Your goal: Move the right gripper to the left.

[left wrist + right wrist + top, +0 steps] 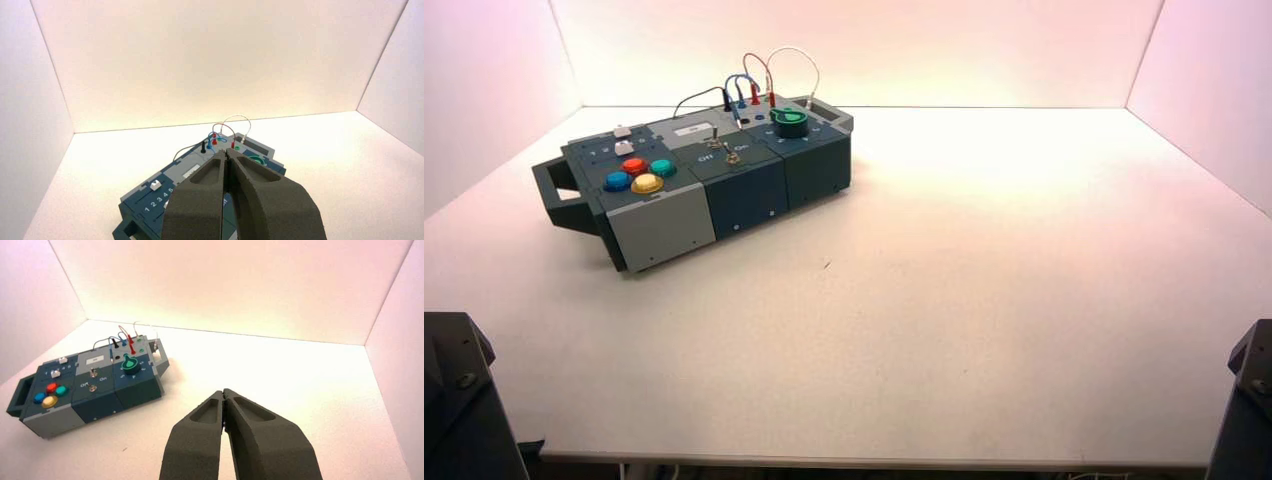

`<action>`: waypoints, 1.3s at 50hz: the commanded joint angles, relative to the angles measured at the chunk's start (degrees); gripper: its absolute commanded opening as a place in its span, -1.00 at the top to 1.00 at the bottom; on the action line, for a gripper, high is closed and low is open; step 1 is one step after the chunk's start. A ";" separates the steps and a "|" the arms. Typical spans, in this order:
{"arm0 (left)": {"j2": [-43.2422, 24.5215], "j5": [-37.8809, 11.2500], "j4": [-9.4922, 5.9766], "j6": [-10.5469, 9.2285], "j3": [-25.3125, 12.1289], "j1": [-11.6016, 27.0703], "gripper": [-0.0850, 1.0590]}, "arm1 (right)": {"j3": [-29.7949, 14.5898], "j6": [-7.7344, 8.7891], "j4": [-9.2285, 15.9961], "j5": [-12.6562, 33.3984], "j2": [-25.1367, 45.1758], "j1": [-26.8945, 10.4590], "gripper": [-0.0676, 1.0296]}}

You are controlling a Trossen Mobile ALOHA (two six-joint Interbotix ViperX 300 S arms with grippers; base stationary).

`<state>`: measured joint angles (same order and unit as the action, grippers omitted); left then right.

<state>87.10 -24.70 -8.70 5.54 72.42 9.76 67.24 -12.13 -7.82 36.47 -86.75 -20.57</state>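
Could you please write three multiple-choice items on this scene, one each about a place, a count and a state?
1. Where on the table does the control box stand?
A. far left
B. centre
C. near right corner

2. How many round push buttons sit clustered at the box's left end?
A. two
B. four
C. six

3. What state is the right claw in?
A. open and empty
B. shut and empty
C. shut on a wire

Answers:
1. A, the high view shows the box on the table's left side, toward the back.
2. B, the right wrist view shows a blue button, a red button, a teal button and a yellow button.
3. B, its fingertips meet with nothing between them, above bare table right of the box.
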 commanded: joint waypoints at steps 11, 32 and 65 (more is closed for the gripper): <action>-0.97 0.44 -0.18 -0.09 -1.05 -0.44 0.91 | -1.58 0.62 -1.58 -0.53 1.23 0.00 0.92; -0.88 0.44 -0.26 0.00 -1.05 -0.44 0.91 | -2.37 -0.44 -3.52 -0.26 1.14 1.58 0.92; -0.97 0.26 -0.35 -0.09 -1.05 -0.44 0.91 | -9.05 1.93 5.71 -6.42 18.02 -9.23 0.92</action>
<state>87.10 -24.79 -8.96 5.45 72.42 9.76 61.00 -10.37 -2.81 31.90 -71.81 -26.72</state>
